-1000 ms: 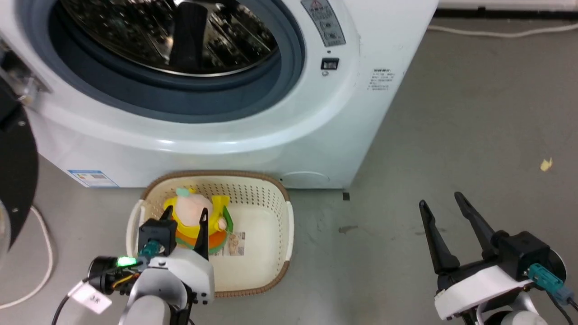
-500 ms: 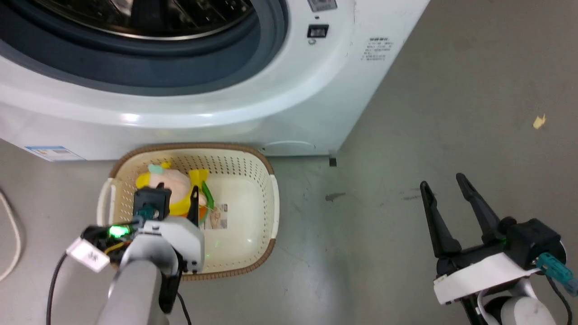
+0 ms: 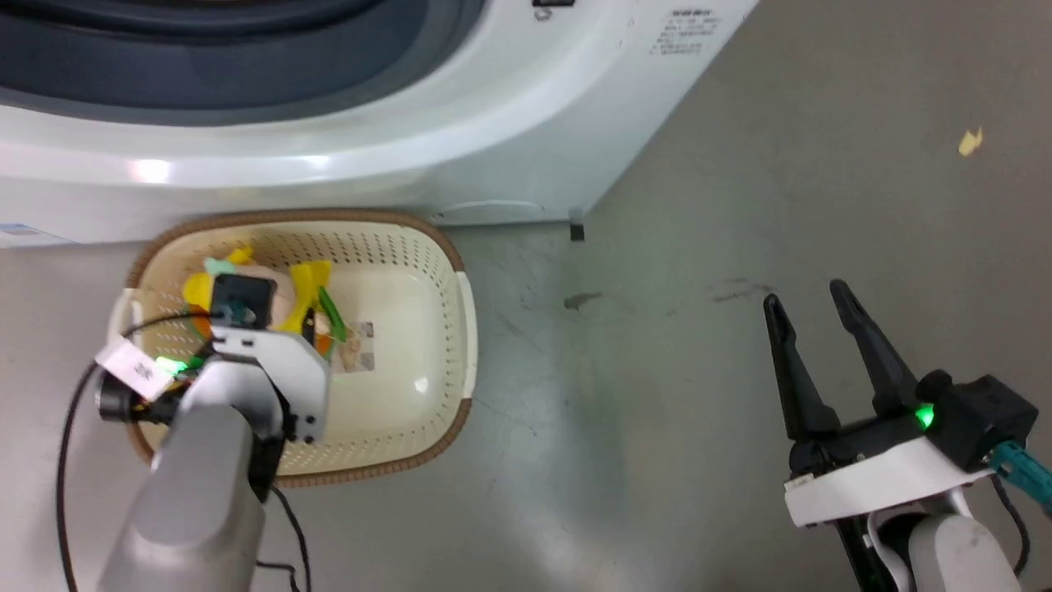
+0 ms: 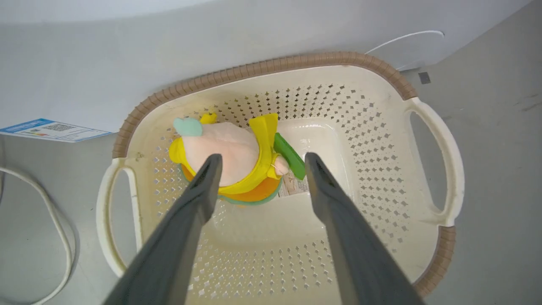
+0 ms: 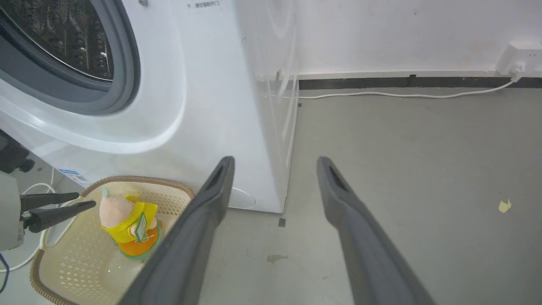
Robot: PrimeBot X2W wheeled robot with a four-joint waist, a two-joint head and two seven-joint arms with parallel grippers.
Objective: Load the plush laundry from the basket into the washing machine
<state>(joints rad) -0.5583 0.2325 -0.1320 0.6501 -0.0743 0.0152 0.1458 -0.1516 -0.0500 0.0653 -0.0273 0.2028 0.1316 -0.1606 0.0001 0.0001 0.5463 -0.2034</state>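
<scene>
Your left gripper had reached farther over the basket, fingers spread wide and holding nothing, aimed at the plush toy in its far-left corner. Your right gripper hung open, well right of the washing machine.

Left jaws — closer over the plush laundry
</scene>
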